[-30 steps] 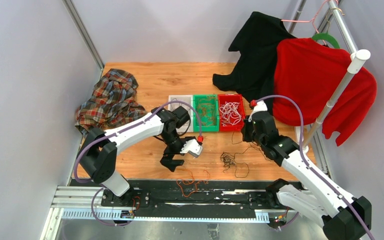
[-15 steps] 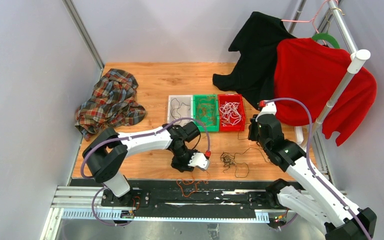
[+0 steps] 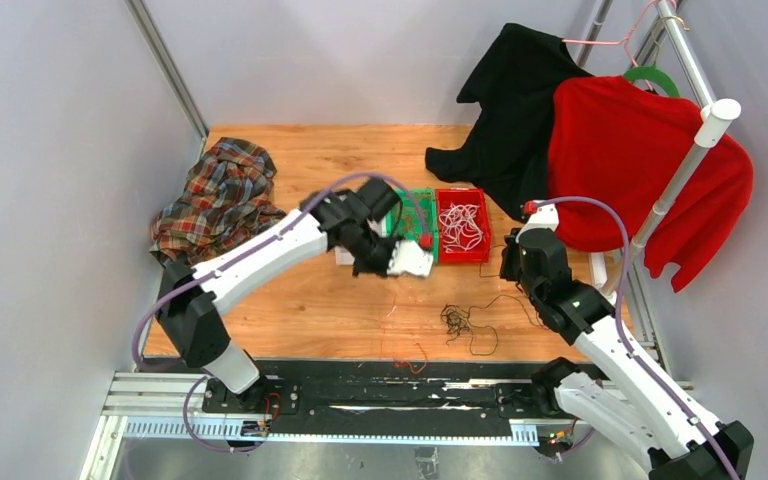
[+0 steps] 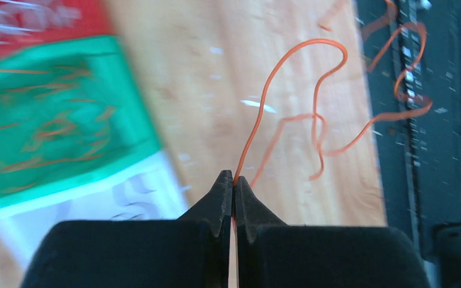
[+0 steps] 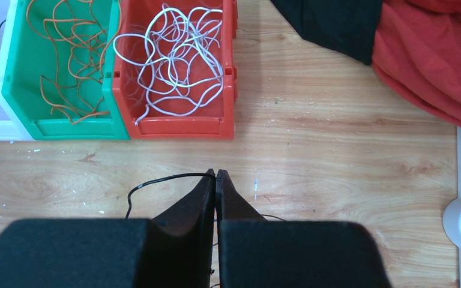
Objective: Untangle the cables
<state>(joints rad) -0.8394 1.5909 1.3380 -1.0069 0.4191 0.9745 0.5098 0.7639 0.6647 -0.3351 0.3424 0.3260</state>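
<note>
My left gripper (image 3: 412,264) hangs by the front of the green bin (image 3: 423,194), shut on a thin orange cable (image 4: 288,60). From the closed tips (image 4: 234,180) the cable trails down in loops to the table's front edge (image 3: 412,362). My right gripper (image 5: 216,173) is shut on a thin black cable (image 5: 156,179), which runs to a small black tangle (image 3: 460,322) on the wood. The green bin (image 5: 66,129) holds orange cables (image 5: 66,60). White cables (image 5: 174,60) fill the red bin (image 5: 174,129). The left arm hides most of the white bin.
A plaid shirt (image 3: 222,200) lies at the table's left edge. A black garment (image 3: 515,110) and a red sweater (image 3: 640,160) hang from a rack (image 3: 675,190) at the right. A black rail (image 3: 380,392) borders the front edge.
The left gripper went from open at the front edge to shut on the orange cable, then rose toward the bins, drawing it up. The right arm shifted only slightly.
</note>
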